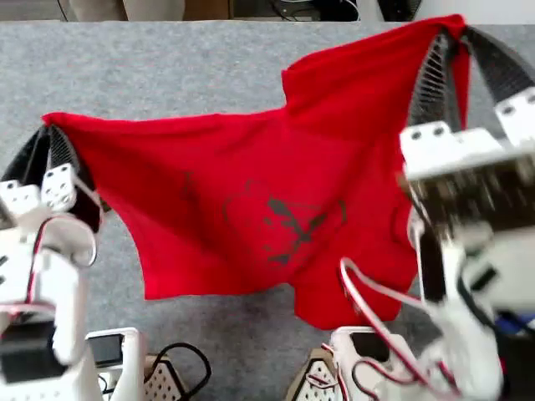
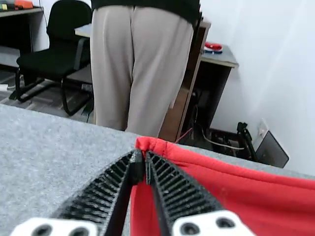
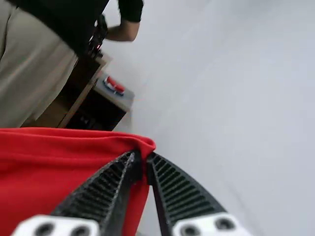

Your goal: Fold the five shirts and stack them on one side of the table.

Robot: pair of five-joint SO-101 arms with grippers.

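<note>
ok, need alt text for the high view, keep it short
A red shirt with a dark chest print hangs spread between two arms over the grey table. The left gripper pinches one end, the right gripper the other, near the table's far edge.

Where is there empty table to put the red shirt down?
The biggest bare patch of table lies between its far edge and the top of the red shirt, past the left gripper. A smaller strip lies between the shirt's lower edge and the arm bases. It is crowded near the bases and cables, and by the right gripper.
</note>
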